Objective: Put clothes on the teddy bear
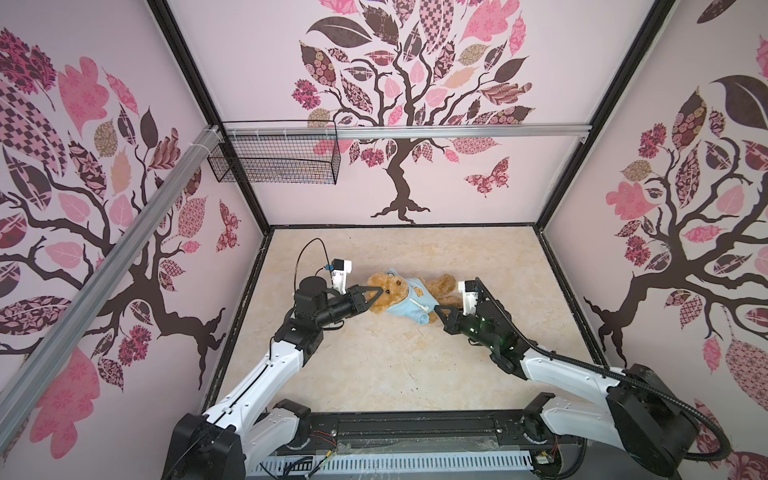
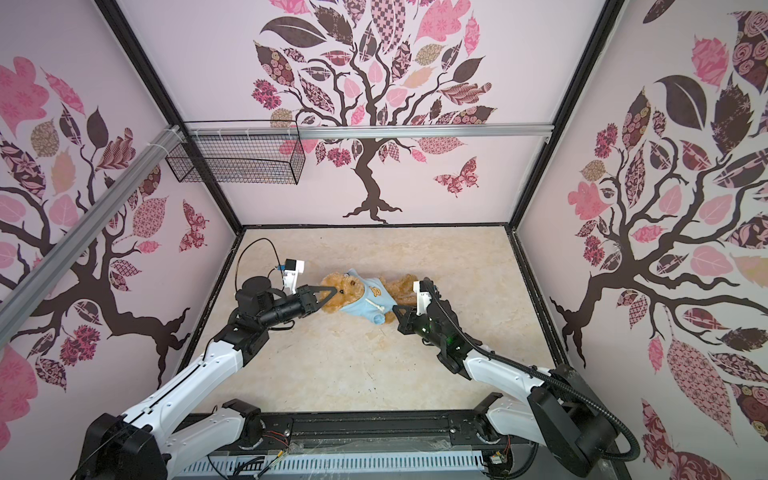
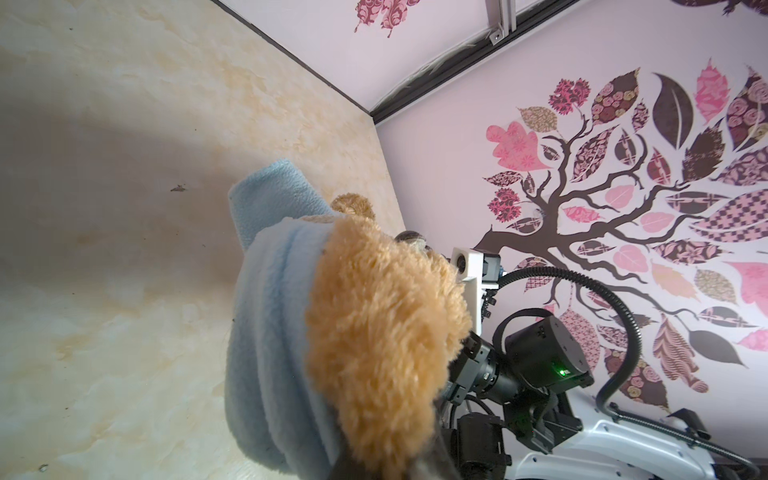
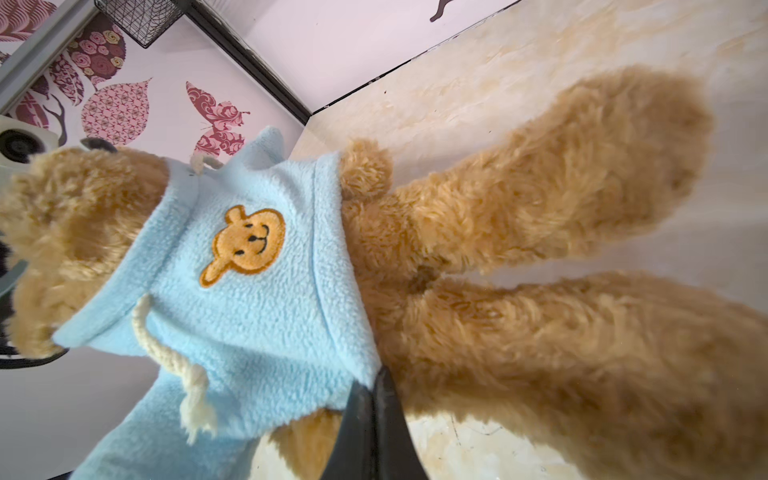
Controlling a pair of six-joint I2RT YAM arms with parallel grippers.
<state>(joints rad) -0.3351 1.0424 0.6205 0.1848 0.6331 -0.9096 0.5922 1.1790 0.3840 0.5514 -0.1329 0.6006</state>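
The golden-brown teddy bear (image 1: 442, 286) is held face up above the table, head to the left and legs to the right in both top views. It wears a light blue shirt (image 1: 409, 302) with an orange bear-face emblem (image 4: 245, 245) and a cream drawstring. My left gripper (image 1: 379, 293) is shut over the bear's face, and fur (image 3: 382, 324) and the blue hood (image 3: 270, 332) hide its fingertips in the left wrist view. My right gripper (image 4: 376, 376) is shut on the lower corner of the shirt's hem, beside the bear's legs (image 4: 540, 208).
The marbled beige table (image 1: 374, 365) is boxed in by patterned walls on three sides. A black wire basket (image 1: 274, 160) hangs from a rail high on the back wall. The right arm (image 3: 540, 357) stands close behind the bear in the left wrist view.
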